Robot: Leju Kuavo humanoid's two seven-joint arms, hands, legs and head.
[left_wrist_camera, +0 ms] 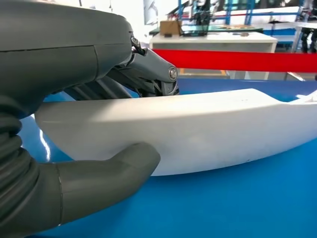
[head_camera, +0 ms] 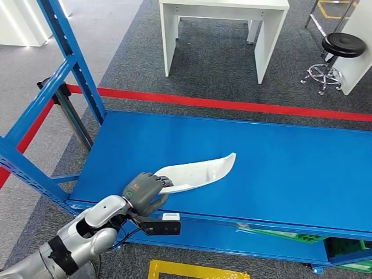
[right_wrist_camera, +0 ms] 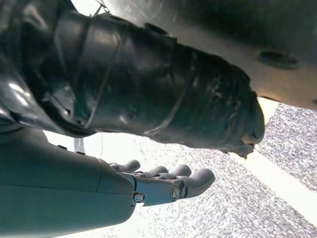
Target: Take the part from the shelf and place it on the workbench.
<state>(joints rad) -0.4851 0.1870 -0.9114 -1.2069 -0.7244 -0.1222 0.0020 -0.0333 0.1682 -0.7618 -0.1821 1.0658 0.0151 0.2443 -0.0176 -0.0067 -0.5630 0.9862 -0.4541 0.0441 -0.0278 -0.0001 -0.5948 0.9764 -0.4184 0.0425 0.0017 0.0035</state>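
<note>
The left hand point(head_camera: 145, 192) was closed around the near end of the part point(head_camera: 199, 172). In the left wrist view the thumb point(left_wrist_camera: 108, 171) lay against the part's near side and the darker fingers point(left_wrist_camera: 149, 74) pressed on its upper face, so the part point(left_wrist_camera: 209, 131) was clamped between them. The right hand point(right_wrist_camera: 164, 183) hung by the robot's side over grey carpet, fingers loosely extended and apart, holding nothing.

The part was a long, white, curved shell tapering to a point at the end away from the left hand. It lay on the blue shelf point(head_camera: 285, 168), near the shelf's front edge, its pointed end reaching toward the middle of the shelf. Whether it had left the surface could not be told.

Beyond the shelf ran a red barrier belt point(head_camera: 246, 105), and past that stood a white workbench point(head_camera: 219, 23) with a black stool point(head_camera: 335, 52) beside it.

Assessment: the part looked like rigid moulded plastic, light for its length, with a smooth glossy face likely to slip. Held at one end, the long free end would tend to droop and twist. The grasp is best kept across the broad end, thumb against the near side, and the part carried level.
</note>
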